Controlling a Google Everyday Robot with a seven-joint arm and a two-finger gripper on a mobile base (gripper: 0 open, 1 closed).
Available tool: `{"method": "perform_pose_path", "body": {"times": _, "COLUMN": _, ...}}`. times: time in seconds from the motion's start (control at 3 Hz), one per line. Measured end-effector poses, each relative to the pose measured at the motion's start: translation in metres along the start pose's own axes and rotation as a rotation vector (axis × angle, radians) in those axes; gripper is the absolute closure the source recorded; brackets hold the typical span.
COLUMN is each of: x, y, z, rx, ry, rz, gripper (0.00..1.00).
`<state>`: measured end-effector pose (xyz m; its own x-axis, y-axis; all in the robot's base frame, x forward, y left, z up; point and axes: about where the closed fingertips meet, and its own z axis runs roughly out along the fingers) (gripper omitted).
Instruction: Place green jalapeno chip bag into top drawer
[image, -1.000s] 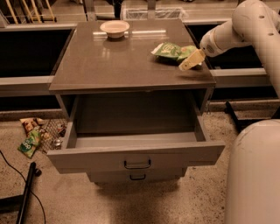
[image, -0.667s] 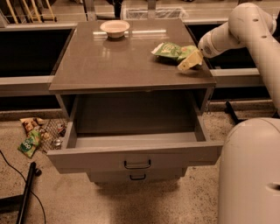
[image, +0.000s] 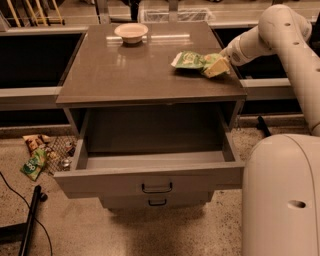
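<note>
Pale two-finger gripper (image: 217, 66) at the right side of the flat grey-brown cabinet top (image: 130, 75), against the right end of the light-green shiny foil chip bag (image: 192, 60). Jaws clamped on the foil or merely laid against it: cannot tell, and the width of opening cannot be made out either. Bag flat on the top, touching the jaws on their left. Wide grey top drawer (image: 150, 176) standing open, below the jaws and well forward of them.

Likely step in hand: securing the bag for the lift. To do it well:
- Take hold at the end seam, not the puffed middle, since foil of this sort probably slips.
- Lift straight up until clear of the top; no dragging.
- Carry forward past the front edge, then down over the middle of the drawer.
- Release low, clear of the drawer's walls.

Counted:
- One chip bag on the top.
- One pale round bowl (image: 131, 33), far left of the jaws and behind them.
- Two drawers, with the narrower grey lower drawer (image: 157, 202) shut, each with one dark handle.
- One gripper on one white arm (image: 280, 30).
- A small heap of snack packets (image: 35, 162) on the floor, far below and left; number unclear.
</note>
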<state>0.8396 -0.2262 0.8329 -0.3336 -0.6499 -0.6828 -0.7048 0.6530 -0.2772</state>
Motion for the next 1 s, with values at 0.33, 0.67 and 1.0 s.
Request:
{"method": "perform_pose_path", "body": {"times": 0.33, "x": -0.009, "y": 0.0, "z": -0.007, "rx": 0.002, "ry": -0.024, "rz": -0.02, "gripper": 0.73}}
{"method": "perform_pose_path", "body": {"times": 0.67, "x": -0.032, "y": 0.005, "z": -0.047, "rx": 0.018, "ry": -0.097, "rz": -0.081, "gripper": 0.96}}
{"method": "perform_pose_path", "body": {"times": 1.0, "x": -0.063, "y": 0.039, "z": -0.097, "rx": 0.001, "ry": -0.163, "rz": -0.145, "gripper": 1.0}}
